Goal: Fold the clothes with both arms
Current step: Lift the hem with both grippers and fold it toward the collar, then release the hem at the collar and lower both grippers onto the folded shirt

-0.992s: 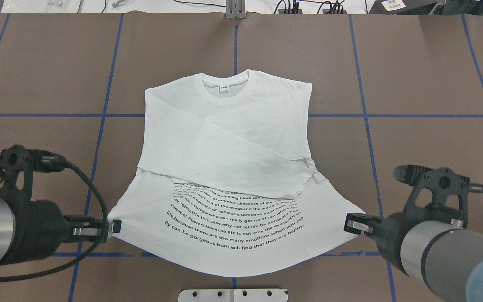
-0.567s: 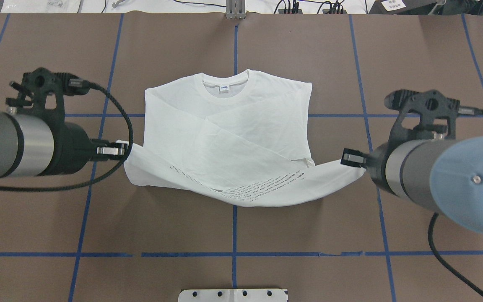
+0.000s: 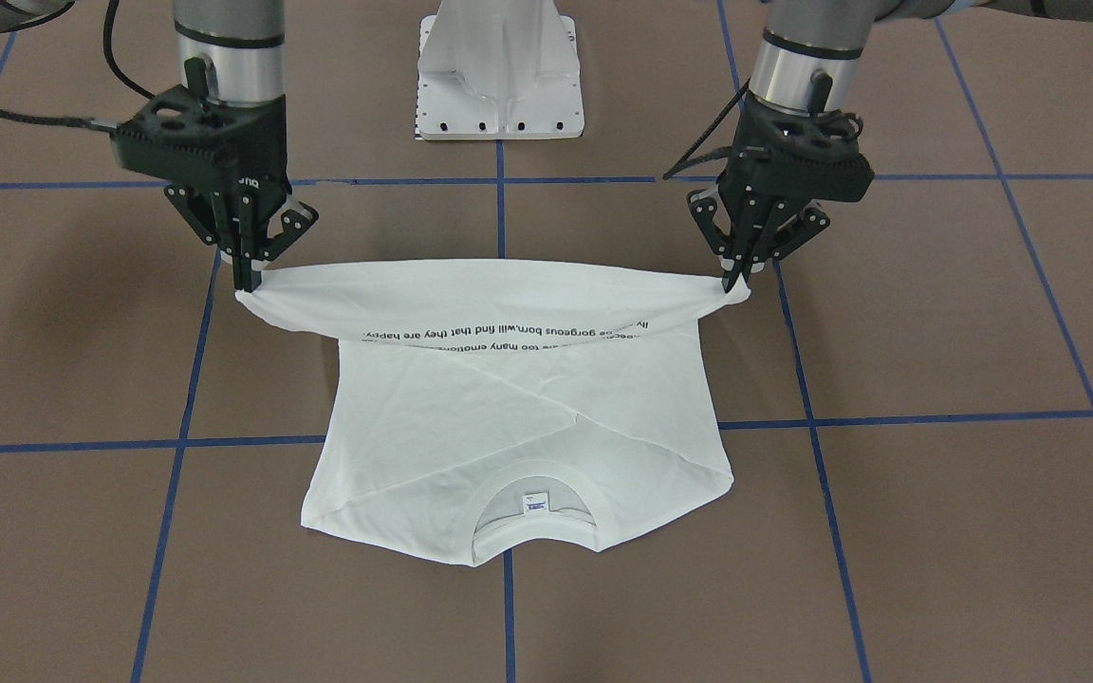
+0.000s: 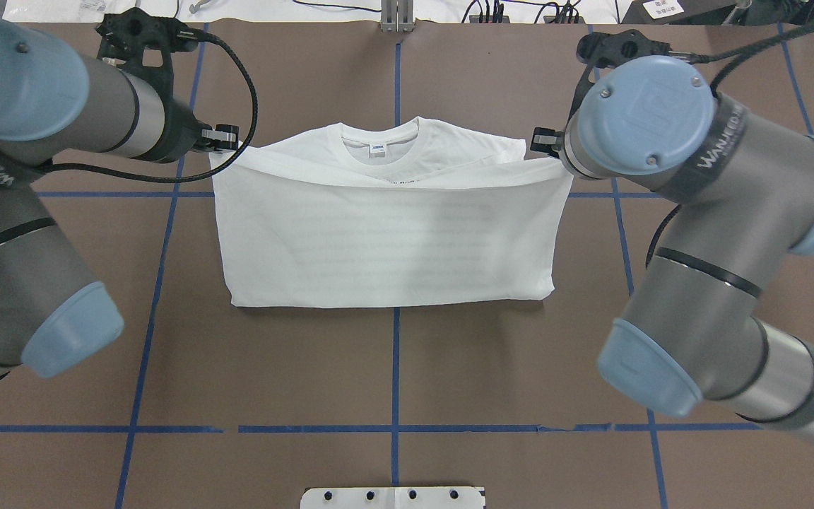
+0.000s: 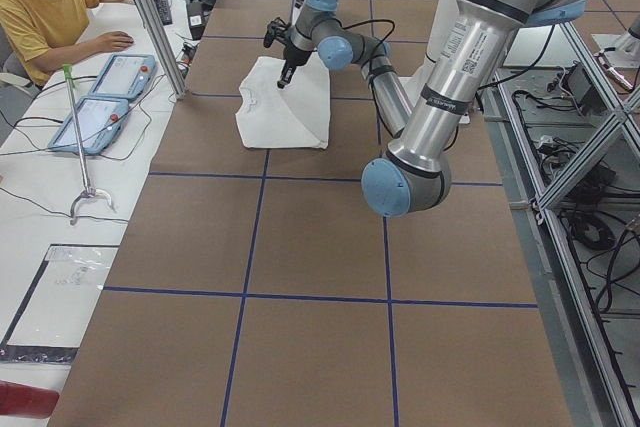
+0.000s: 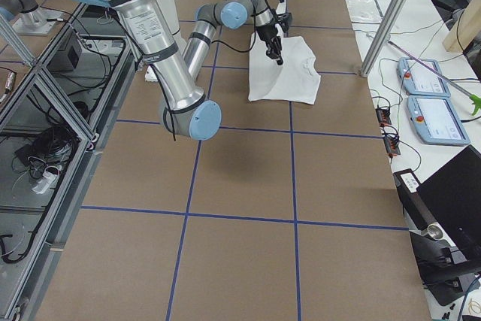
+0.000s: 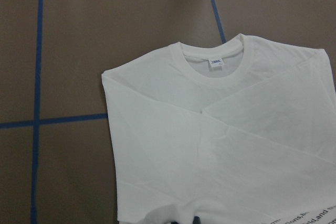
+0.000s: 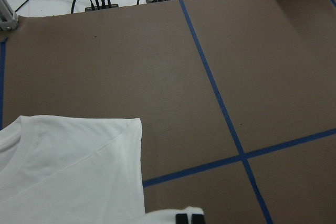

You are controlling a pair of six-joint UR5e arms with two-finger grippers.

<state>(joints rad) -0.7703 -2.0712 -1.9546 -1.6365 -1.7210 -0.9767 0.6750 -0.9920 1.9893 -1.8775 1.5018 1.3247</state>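
Taped with a blue tape grid (image 4: 308, 428): brown worktop (image 4: 393, 367). Reaching over it toward the far edge, the left arm (image 4: 18, 212) and right arm (image 4: 704, 247). Lies midway between the side edges, nearer the far edge: white long-sleeved T-shirt (image 4: 386, 240), lower half folded over, hem stretched and raised just short of the ribbed collar (image 4: 379, 126). Pinched tight on one hem corner each, left gripper (image 4: 227, 138) and right gripper (image 4: 541, 141). Uncovered inside the collar, the neck label (image 4: 377, 148)

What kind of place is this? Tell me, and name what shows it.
Most likely a robotics lab test cell. The left arm and right arm work a white T-shirt on a table gridded with blue tape, and control pendants lie on a side bench beside a person.
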